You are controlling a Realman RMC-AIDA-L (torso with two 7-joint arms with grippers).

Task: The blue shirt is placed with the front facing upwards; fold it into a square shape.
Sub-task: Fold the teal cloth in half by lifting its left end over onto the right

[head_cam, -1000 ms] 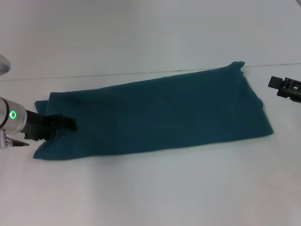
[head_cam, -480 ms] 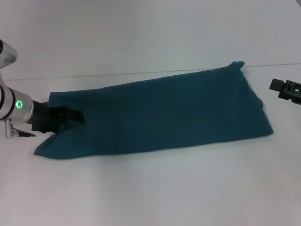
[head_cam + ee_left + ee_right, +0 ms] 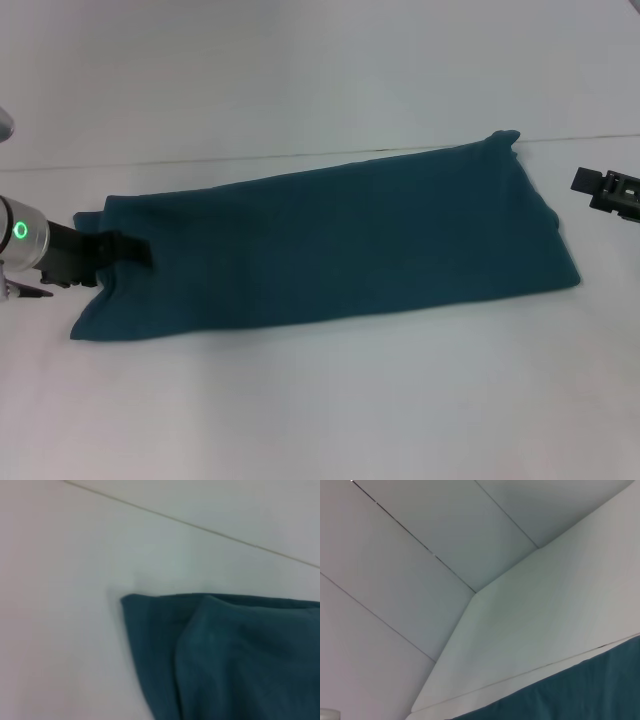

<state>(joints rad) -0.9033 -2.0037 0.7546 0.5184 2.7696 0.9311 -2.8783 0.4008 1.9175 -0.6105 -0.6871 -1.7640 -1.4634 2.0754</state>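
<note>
Teal shirt (image 3: 330, 245) is lying as a long band across the white table (image 3: 320, 400); left gripper (image 3: 128, 250) is sitting over its left end, seemingly clenched on cloth; right gripper (image 3: 608, 190) is idling off the right end, grip unclear.

right pincer (image 3: 612, 190) partly out of frame

Head view high over the blue shirt (image 3: 330, 245); left wrist view close on its edge, right one mostly on the white walls.
</note>
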